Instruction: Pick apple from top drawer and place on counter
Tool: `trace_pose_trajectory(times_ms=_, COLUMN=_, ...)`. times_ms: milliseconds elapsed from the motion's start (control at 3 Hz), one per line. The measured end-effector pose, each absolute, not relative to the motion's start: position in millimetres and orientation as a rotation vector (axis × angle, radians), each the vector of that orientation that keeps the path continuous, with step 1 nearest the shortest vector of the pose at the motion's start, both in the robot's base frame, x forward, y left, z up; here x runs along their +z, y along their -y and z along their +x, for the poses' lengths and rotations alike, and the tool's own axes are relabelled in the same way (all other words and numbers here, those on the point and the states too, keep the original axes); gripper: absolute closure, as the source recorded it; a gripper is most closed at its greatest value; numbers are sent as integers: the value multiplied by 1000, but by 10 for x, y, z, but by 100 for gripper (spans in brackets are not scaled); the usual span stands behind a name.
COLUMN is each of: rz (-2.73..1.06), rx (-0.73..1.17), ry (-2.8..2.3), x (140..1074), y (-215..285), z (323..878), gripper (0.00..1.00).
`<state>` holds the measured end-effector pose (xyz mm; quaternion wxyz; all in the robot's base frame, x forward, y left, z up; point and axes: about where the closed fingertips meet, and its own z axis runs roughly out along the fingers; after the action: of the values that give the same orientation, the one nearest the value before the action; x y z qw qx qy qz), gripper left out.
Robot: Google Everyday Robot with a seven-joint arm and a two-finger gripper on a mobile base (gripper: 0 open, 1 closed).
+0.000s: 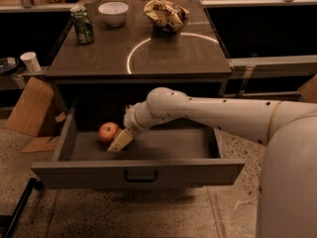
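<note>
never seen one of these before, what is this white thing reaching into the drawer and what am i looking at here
This is a mobile robot with one white arm ending in a pincer. One camera looks down on the scene; where it is mounted is not known. The arm reaches into the open top drawer, and the pincer sits low inside it, right beside a red apple lying on the drawer floor. It is open and does not grip the apple. Above is the dark counter, marked with a white circle, holding a green can, a white bowl and a crumpled bag.
</note>
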<state>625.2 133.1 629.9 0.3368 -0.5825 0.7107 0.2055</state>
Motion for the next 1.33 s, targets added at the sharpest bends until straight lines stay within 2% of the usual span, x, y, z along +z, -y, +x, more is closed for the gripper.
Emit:
trace_pose_trajectory(times_ms=333, rz=-1550, rx=542, ry=-1833, x=6171, y=-1484, z=6281, gripper=0)
trace_pose_trajectory(times_ms=667, rz=-1566, rx=551, ry=-1822, x=6093, y=-1570, z=6294, gripper=19)
trace_pose_trajectory(times_ms=1333, rz=-1542, rx=525, ry=-1816, x=6172, y=-1472, z=6292, gripper=66)
